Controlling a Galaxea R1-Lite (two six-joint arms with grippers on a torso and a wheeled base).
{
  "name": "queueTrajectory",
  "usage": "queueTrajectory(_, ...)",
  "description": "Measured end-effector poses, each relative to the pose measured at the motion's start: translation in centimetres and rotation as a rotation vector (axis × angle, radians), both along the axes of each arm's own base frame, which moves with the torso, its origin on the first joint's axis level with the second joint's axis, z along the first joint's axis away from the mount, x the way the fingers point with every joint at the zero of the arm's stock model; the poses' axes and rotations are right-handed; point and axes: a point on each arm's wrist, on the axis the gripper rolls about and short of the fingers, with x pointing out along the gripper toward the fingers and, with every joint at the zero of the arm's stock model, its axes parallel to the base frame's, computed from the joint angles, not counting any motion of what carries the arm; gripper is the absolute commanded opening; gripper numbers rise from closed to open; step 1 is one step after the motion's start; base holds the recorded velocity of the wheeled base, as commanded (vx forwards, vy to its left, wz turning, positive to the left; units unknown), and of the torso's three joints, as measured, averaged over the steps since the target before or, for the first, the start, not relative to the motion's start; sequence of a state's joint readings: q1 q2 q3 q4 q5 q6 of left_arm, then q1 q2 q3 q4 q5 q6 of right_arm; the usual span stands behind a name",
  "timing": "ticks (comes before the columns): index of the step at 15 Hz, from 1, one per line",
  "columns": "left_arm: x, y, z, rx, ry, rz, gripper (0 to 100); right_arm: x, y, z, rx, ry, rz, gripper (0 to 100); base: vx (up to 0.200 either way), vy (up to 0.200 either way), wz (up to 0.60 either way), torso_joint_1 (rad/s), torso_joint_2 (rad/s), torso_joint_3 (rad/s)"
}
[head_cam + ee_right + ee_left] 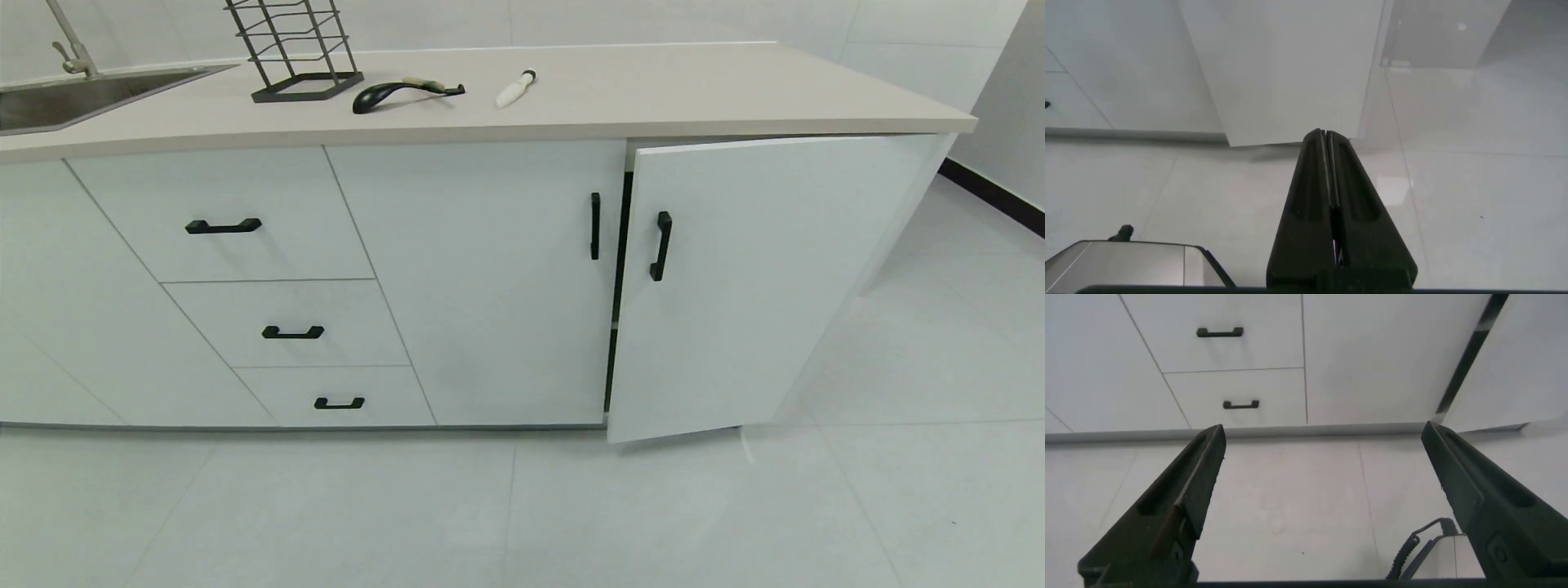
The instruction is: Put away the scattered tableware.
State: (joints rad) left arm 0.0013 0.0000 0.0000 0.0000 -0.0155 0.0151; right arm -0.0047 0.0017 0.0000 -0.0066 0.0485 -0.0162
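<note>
On the beige countertop (653, 90) lie a black ladle with a pale handle (404, 91) and a white utensil with a black tip (515, 88). A black wire rack (295, 47) stands just left of the ladle. My left gripper (1323, 433) is open and is held nearly level, well above the floor, facing the lower drawers (1237, 396). My right gripper (1328, 135) is shut with nothing in it, well above the floor and back from the half-open cabinet door (1290, 65).
A steel sink (73, 96) with a tap sits at the counter's far left. Three drawers with black handles (292, 331) are below. The right cabinet door (751, 278) swings out into the floor space. Tiled floor (490, 514) lies open in front.
</note>
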Motion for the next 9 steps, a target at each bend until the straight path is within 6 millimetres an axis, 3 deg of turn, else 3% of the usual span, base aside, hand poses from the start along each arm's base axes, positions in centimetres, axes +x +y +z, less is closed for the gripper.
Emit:
queueTrajectory(8,0.0,0.0,-0.01,0.0,0.001,0.0,100,-0.04,0.0,-0.03,0.004,-0.003,-0.002,0,0.0,0.2,0.0,0.003,0.0,0.002)
queueTrajectory(9,0.0,0.0,-0.01,0.0,0.001,0.0,100,-0.04,0.0,-0.03,0.003,-0.003,-0.002,0,0.2,0.2,0.0,0.007,0.0,-0.002)
